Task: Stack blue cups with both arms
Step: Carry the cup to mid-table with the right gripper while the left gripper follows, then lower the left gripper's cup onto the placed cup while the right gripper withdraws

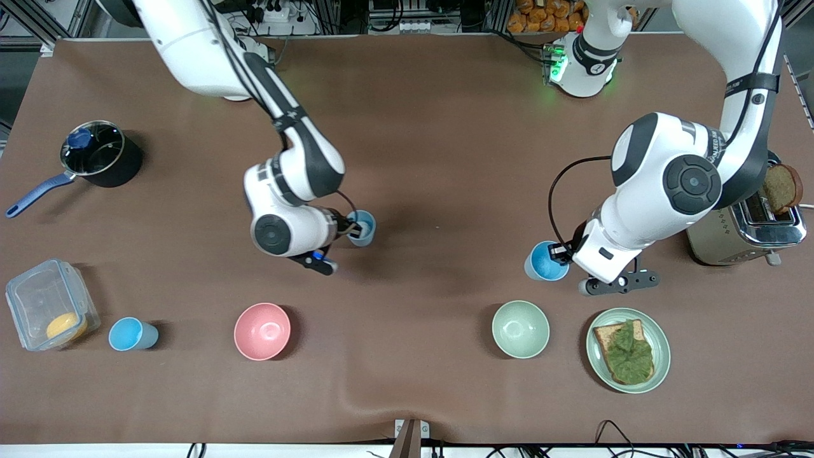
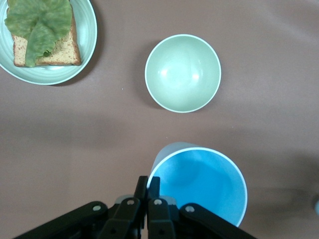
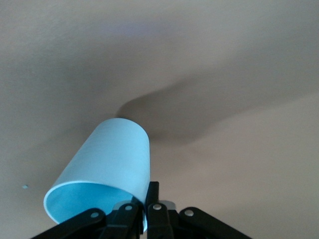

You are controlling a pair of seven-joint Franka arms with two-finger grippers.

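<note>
My right gripper (image 1: 351,227) is shut on the rim of a light-blue cup (image 1: 364,228) and holds it tilted over the middle of the table. The right wrist view shows that cup (image 3: 104,172) pinched at its rim in the gripper (image 3: 148,193), with its shadow apart from it. My left gripper (image 1: 561,253) is shut on the rim of a second blue cup (image 1: 545,261), over the table beside the pale green bowl (image 1: 520,329). The left wrist view shows this cup (image 2: 202,184) in the gripper (image 2: 148,185). A third blue cup (image 1: 131,334) stands near the front camera, toward the right arm's end.
A pink bowl (image 1: 262,331) sits beside the third cup. A plate with toast and lettuce (image 1: 661,356) lies beside the green bowl (image 2: 183,73). A toaster (image 1: 744,232) stands at the left arm's end. A dark pot (image 1: 105,159) and a clear container (image 1: 38,299) are at the right arm's end.
</note>
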